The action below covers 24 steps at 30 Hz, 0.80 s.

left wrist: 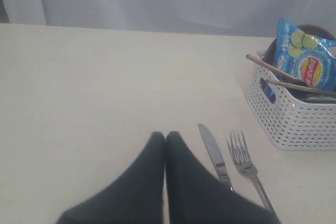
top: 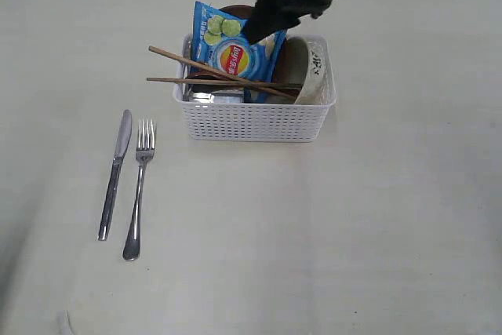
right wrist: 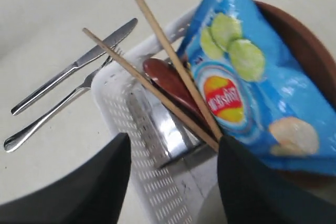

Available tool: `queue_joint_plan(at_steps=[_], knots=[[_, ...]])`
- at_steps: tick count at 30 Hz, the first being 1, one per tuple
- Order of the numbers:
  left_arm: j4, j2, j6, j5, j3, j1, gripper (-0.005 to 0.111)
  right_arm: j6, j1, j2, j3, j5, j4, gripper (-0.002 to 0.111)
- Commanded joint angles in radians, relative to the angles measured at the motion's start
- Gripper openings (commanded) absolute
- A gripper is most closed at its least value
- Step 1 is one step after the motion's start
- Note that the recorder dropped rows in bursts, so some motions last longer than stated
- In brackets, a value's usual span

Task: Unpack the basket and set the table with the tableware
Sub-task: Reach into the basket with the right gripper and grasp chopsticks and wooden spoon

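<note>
Dark fingers [right wrist: 94,187] of the right pincer [right wrist: 170,150] fill the foreground, spread wide and gripping nothing: released, hovering right over the basket [top: 251,123]. Directly under it lie the chopsticks [right wrist: 131,72], loose across the rim. They converge close beside one finger, with the steel mug [right wrist: 168,129] and the reddish wooden spoon [right wrist: 168,80] beneath them. Just beside that same finger leans the blue chip bag [right wrist: 247,77], standing in front of the brown plate [right wrist: 299,35]. The cream bowl [top: 314,68] sits at the basket's end, close by the pincer.

Well away from this pincer, knife [top: 116,174] and fork [top: 140,186] lie side by side on the surface [top: 376,233]. They are close ahead of the left pincer [left wrist: 165,137], which is clenched and empty.

My read: chopsticks next. To do it well, catch both sticks where they converge so neither slips free, and close squarely across them. Then lift straight up before swinging out. The bag looks to rest against them and could be dragged along. The far tips overhang the rim, so clear that edge first.
</note>
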Motion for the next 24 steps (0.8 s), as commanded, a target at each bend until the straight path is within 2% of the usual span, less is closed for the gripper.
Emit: queue_joint_plan(at_steps=[1,10,16,24], knots=[[0.001,-0.004,0.003,-0.002,0.004,-0.005,0.0,-0.035,0.098,0.022,0.0,-0.085,-0.084,0.049],[0.001,-0.004,0.003,-0.002,0.004,-0.005,0.0,-0.017,0.217,0.049,0.0,-0.197,-0.249,0.049],[0.001,-0.004,0.003,-0.002,0.004,-0.005,0.0,-0.017,0.23,0.058,0.0,-0.263,-0.281,0.049],[0.001,-0.004,0.003,-0.002,0.004,-0.005,0.0,-0.017,0.23,0.098,0.0,-0.265,-0.338,0.049]])
